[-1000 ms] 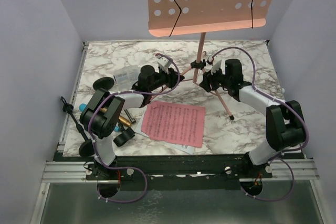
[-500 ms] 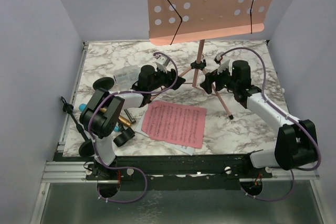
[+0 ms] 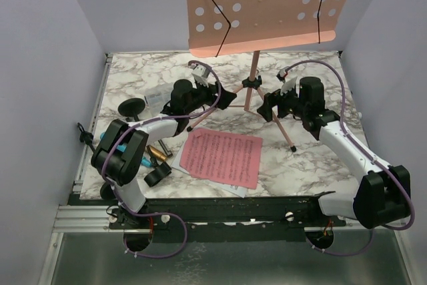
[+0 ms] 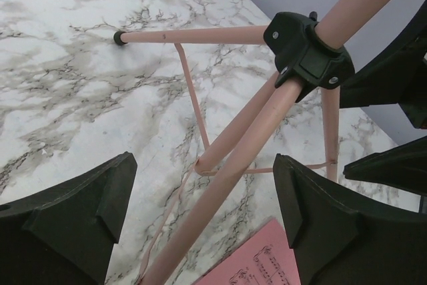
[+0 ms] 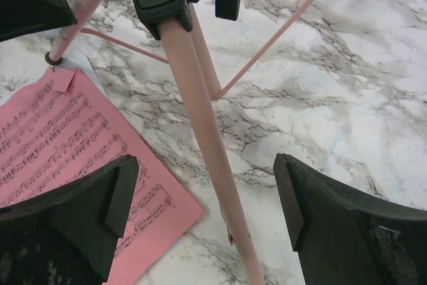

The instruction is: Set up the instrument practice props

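Marble tabletop [image 3: 320, 158], pale grey walls all round, and the pink perforated music rack [image 3: 267, 5] stood tall at the back-middle of the table. Its desk was up at the top of the overhead view, with the tripod legs splayed from a black hub [image 3: 250, 83].

Left gripper [image 3: 223, 101] was in low on the left of the hub and right gripper [image 3: 268, 106] on the right, with the pole between them. On the left wrist camera the jaws were wide apart, and one pink leg [image 4: 233, 158] ran up between them without touching either finger. Same story on the right wrist camera: jaws spread wide, the near-right leg [image 5: 200, 131] passing down the gap clear of both fingers. Neither gripper held anything.

Pink sheet-music page [image 3: 223, 157] lay flat at the near-middle of the table in front of the tripod, with white pages [image 3: 237, 189] peeking out at its near edge. One rubber foot [image 5: 50, 58] sat just beside the page's corner.

Over on the left, by the left arm, the gold microphone [image 3: 159, 154] lay on the marble, and the blue microphone [image 3: 106, 137] was mostly hidden behind the arm. One black round-based mic mount [image 3: 132, 106] stood near the left edge, the second mount [image 3: 157, 175] near the front-left. The small clear box [image 3: 157, 95] sat between the first mount and the left gripper.
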`<action>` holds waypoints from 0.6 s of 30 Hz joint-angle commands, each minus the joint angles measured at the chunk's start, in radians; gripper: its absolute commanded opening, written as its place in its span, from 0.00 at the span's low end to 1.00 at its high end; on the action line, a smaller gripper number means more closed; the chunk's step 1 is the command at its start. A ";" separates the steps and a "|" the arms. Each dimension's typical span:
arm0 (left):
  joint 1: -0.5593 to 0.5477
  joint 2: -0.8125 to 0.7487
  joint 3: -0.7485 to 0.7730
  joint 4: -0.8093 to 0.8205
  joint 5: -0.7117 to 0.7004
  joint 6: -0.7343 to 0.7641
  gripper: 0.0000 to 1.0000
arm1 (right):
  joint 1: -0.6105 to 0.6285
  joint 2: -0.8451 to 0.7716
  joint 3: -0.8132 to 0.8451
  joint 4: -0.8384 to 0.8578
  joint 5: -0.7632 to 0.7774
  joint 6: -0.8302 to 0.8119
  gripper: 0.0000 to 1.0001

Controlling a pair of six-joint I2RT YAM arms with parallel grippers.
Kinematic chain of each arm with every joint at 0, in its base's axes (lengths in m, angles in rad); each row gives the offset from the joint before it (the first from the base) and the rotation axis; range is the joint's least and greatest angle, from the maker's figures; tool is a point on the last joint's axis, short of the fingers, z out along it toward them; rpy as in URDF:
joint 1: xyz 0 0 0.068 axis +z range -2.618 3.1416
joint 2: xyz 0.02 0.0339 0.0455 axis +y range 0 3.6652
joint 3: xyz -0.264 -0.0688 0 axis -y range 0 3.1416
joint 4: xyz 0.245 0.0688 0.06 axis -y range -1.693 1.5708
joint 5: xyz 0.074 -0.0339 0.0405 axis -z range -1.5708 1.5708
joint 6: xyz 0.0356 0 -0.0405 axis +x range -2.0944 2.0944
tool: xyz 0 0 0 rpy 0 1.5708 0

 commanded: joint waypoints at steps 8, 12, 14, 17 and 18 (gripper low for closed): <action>0.037 -0.300 -0.066 -0.358 -0.082 -0.187 0.93 | 0.066 -0.095 0.087 -0.220 0.113 0.133 0.89; 0.052 -0.491 -0.171 -0.496 -0.100 -0.277 0.93 | 0.178 -0.116 0.113 -0.307 0.144 0.293 0.86; 0.053 -0.564 -0.213 -0.572 -0.108 -0.327 0.93 | 0.256 -0.103 0.091 -0.324 0.137 0.369 0.86; 0.054 -0.641 -0.287 -0.609 -0.066 -0.420 0.93 | 0.344 -0.079 0.034 -0.322 0.099 0.508 0.86; 0.054 -0.663 -0.319 -0.609 -0.057 -0.448 0.93 | 0.353 -0.078 0.007 -0.314 0.082 0.572 0.86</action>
